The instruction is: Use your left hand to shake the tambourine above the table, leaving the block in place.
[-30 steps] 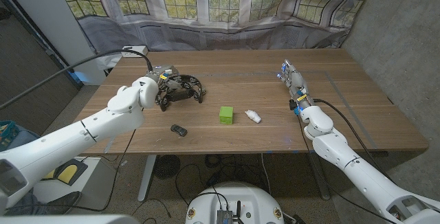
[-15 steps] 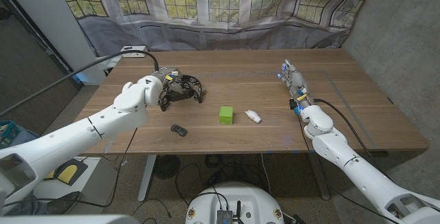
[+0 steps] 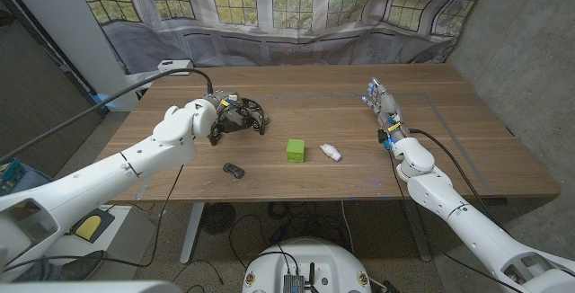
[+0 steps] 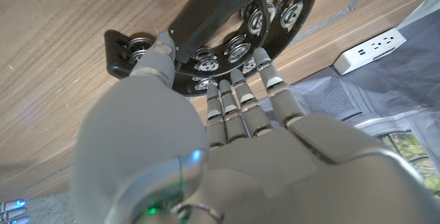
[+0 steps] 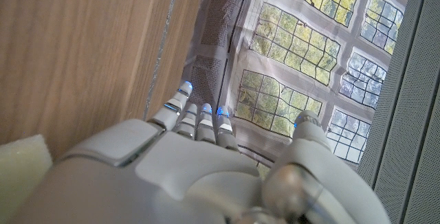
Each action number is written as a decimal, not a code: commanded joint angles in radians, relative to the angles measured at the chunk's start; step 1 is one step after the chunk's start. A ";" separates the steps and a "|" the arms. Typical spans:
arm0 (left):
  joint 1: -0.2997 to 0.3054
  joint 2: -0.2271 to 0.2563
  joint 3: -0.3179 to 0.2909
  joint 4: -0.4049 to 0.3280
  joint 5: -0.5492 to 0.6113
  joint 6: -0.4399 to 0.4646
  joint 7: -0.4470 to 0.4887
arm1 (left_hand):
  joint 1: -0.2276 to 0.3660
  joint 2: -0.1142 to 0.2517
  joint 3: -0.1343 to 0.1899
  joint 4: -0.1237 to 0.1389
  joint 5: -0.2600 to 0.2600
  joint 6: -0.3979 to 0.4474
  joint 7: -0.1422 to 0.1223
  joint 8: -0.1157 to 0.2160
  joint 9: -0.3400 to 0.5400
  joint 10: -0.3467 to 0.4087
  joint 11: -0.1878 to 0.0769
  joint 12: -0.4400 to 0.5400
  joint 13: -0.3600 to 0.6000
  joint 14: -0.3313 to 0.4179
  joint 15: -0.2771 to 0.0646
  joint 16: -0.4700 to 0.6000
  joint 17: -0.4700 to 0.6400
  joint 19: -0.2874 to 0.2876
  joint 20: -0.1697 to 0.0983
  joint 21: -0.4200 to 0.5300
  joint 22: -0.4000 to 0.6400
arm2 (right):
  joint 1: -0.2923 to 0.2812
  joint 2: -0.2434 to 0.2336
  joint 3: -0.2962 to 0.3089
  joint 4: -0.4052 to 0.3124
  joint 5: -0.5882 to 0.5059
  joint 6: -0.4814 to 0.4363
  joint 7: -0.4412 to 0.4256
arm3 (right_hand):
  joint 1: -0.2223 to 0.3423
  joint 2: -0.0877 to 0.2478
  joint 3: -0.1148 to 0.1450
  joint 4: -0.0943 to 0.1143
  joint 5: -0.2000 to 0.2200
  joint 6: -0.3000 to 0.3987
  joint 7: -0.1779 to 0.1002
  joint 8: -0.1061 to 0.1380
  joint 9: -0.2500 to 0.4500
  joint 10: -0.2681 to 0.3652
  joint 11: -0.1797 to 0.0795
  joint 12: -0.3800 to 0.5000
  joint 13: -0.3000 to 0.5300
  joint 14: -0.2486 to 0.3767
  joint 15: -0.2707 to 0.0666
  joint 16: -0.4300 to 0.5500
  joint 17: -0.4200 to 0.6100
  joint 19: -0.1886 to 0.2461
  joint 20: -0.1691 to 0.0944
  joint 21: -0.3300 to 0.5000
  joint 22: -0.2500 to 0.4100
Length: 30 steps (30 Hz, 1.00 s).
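Observation:
The black tambourine (image 3: 250, 116) with silver jingles lies on the wooden table (image 3: 449, 140) at the back left. My left hand (image 3: 216, 113) is at its left side. In the left wrist view the fingers (image 4: 237, 97) stretch out over the tambourine (image 4: 275, 18) rim, with the thumb (image 4: 159, 49) against its outer edge and no closed grip showing. The green block (image 3: 296, 150) sits near the table's middle, apart from both hands. My right hand (image 3: 382, 102) stays at the right with fingers straight and holds nothing; its fingers (image 5: 199, 117) point toward the window.
A small white object (image 3: 331, 153) lies just right of the block. A small black object (image 3: 234, 170) lies nearer the front edge, left of the block. A white power strip (image 3: 175, 65) sits at the table's back left corner, also in the left wrist view (image 4: 371, 45).
My left arm has moved down a little, bringing the hand lower at the tambourine's rim. The tambourine, the block and the right hand have stayed where they were.

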 commanded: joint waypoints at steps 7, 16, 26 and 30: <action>-0.012 -0.034 -0.001 0.084 -0.012 -0.088 -0.005 | 0.034 0.015 -0.003 -0.002 0.005 0.024 0.000 0.011 0.003 0.029 -0.004 0.010 0.006 0.017 -0.013 0.003 0.003 0.016 -0.014 0.002 0.001 | -0.013 -0.007 0.001 -0.025 -0.006 -0.017 -0.021 | 0.012 -0.002 0.007 0.002 -0.001 0.003 -0.009 -0.002 0.003 -0.004 0.000 0.001 0.004 0.004 0.005 0.003 0.005 0.003 0.010 -0.001 0.004; -0.013 -0.035 -0.002 0.098 -0.003 -0.072 -0.014 | 0.047 0.024 -0.011 0.000 0.002 0.041 0.001 0.012 0.003 0.049 -0.007 0.013 0.007 0.054 -0.019 0.013 0.004 0.061 -0.028 0.016 0.003 | -0.014 -0.005 -0.002 -0.028 -0.010 -0.023 -0.028 | 0.013 -0.001 0.007 0.002 -0.001 0.004 -0.010 -0.002 0.003 -0.005 0.000 0.001 0.004 0.004 0.004 0.003 0.005 0.004 0.009 -0.001 0.004; -0.023 -0.054 0.011 0.137 -0.013 -0.091 -0.014 | 0.055 0.028 -0.015 0.001 0.001 0.058 -0.001 0.016 0.004 0.061 -0.013 0.015 0.007 0.058 -0.021 0.011 0.005 0.058 -0.029 0.014 0.003 | -0.017 -0.001 -0.002 -0.028 -0.005 -0.023 -0.029 | 0.014 -0.001 0.007 0.002 -0.001 0.003 -0.010 -0.002 0.003 -0.005 0.000 0.001 0.004 0.005 0.006 0.003 0.006 0.004 0.010 -0.001 0.004; -0.023 -0.059 0.013 0.142 -0.018 -0.094 -0.009 | 0.058 0.031 -0.015 0.000 0.001 0.062 -0.001 0.016 0.004 0.063 -0.011 0.015 0.007 0.060 -0.022 0.011 0.005 0.056 -0.030 0.012 0.004 | -0.019 -0.003 -0.002 -0.026 -0.007 -0.019 -0.027 | 0.014 -0.001 0.007 0.002 -0.001 0.003 -0.012 -0.002 0.003 -0.005 0.000 0.001 0.004 0.005 0.006 0.003 0.006 0.004 0.010 -0.001 0.004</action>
